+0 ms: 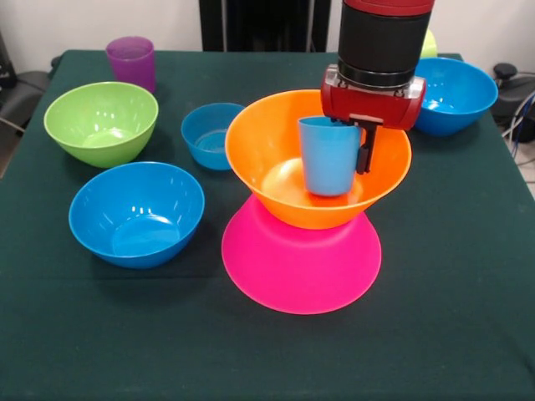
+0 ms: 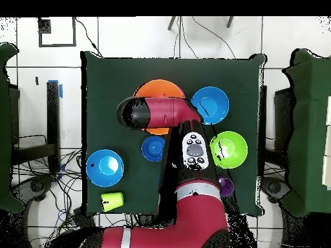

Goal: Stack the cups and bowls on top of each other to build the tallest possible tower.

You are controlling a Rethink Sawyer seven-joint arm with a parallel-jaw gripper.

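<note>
Gripping the light-blue cup, my gripper has one finger visible on the cup's outer wall at its 3 o'clock side, other finger hidden behind/inside the cup. Cup is upright, mouth up, inside the big orange bowl; can't tell if its base touches the bowl's bottom.

Orange bowl sits mouth up on the big pink bowl, which is flipped mouth down on the green tablecloth, approx. table centre in front view.

From that stack, front view:
- small light-blue bowl at 10 o'clock, just beside the orange rim
- med. blue bowl at 9
- green bowl farther out at 10
- purple cup beyond the green bowl, near table's far edge
- 2nd med. blue bowl at 2

Overhead: my arm covers most of the orange bowl; yellow-green cup lies near a table corner, at 6 o'clock from a blue bowl.
</note>
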